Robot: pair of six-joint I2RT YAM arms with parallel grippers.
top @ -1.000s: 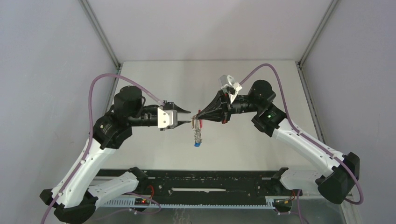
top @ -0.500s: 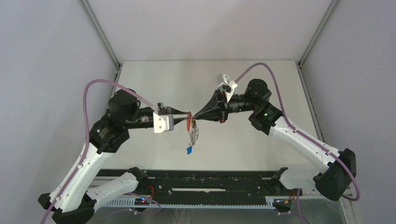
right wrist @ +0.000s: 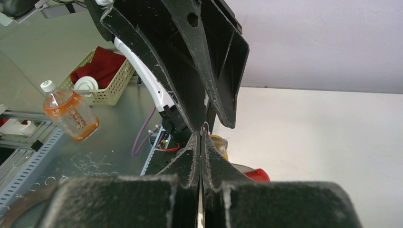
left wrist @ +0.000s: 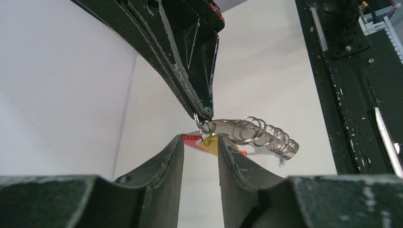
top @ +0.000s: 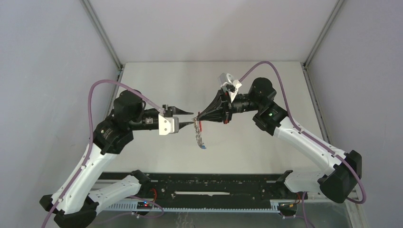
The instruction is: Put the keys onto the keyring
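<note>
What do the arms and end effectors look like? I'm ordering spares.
The left arm and right arm: white lower links, black joints, purple cables. The left end effector and right end effector: black tapered fingers, scuffed edges. A green light marks the right arm.

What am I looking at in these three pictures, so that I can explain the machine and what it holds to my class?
These are two robot arms bolted to a table. One picture looks down from above; the other two come from small cameras on each wrist, so each shows its own tool close up. The right tool is pinched shut on the keyring, a run of metal rings with a red tag, which dangles from it with the blue key at the bottom. The left tool faces it with its fingers apart, their tips beside the yellow key. Whether that key is on the ring yet, I cannot tell.
</note>
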